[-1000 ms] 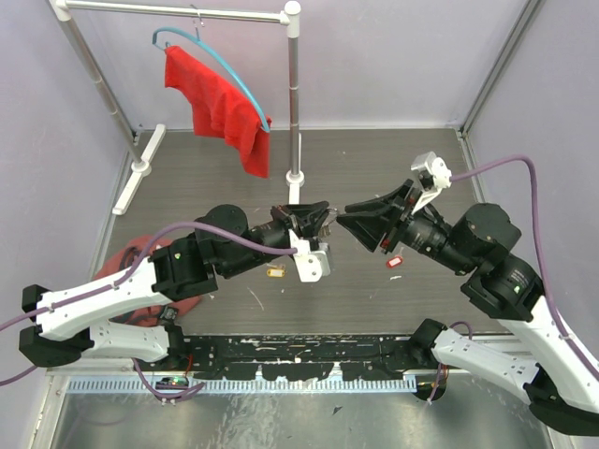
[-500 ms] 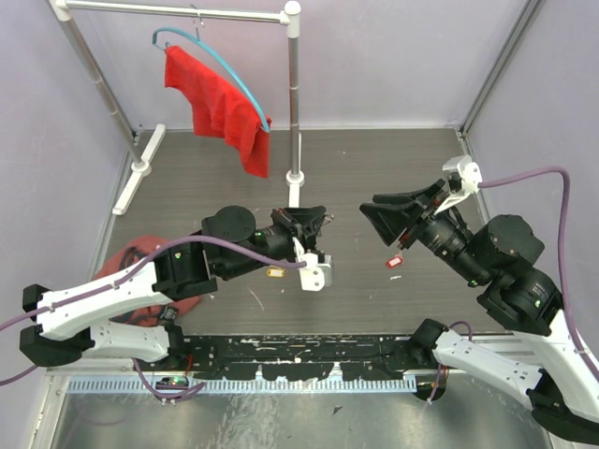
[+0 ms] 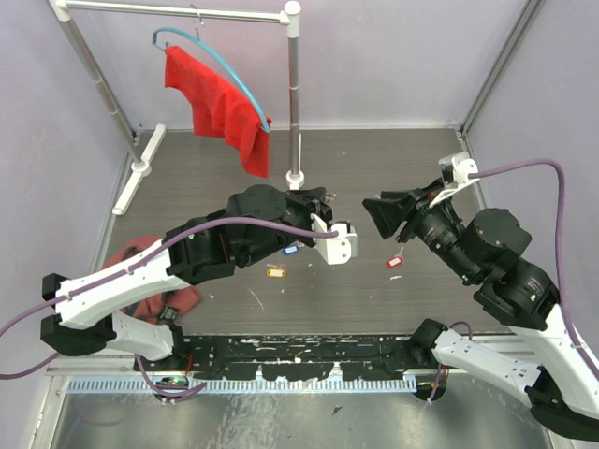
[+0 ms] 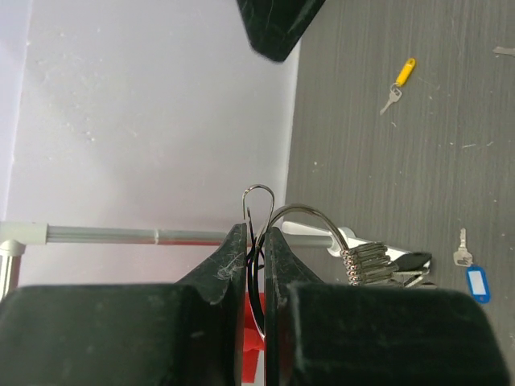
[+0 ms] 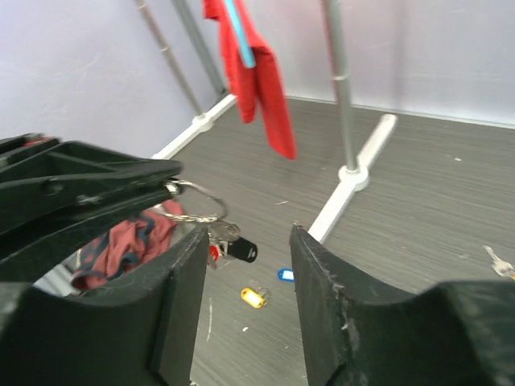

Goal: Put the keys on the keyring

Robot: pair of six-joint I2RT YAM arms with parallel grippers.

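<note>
My left gripper (image 3: 316, 204) is shut on the keyring (image 4: 304, 212), a thin silver wire ring pinched between its fingers (image 4: 229, 257). Several keys (image 4: 366, 264) hang on the ring. In the right wrist view the ring (image 5: 197, 205) carries a black tag (image 5: 244, 251) and a red tag (image 5: 212, 254). My right gripper (image 3: 382, 213) is open and empty, a short way right of the ring and facing it (image 5: 246, 235). A red-tagged key (image 3: 394, 262) lies on the table below the right gripper.
A yellow-tagged key (image 3: 275, 272) and a blue-tagged key (image 3: 290, 249) lie on the table under the left arm. A clothes rack with a red cloth (image 3: 220, 103) stands at the back; its pole base (image 3: 297, 178) is near both grippers. A red garment (image 3: 140, 262) lies at left.
The right gripper has pulled back to the right, away from the left one. The left arm has then reached further right and back, carrying the ring.
</note>
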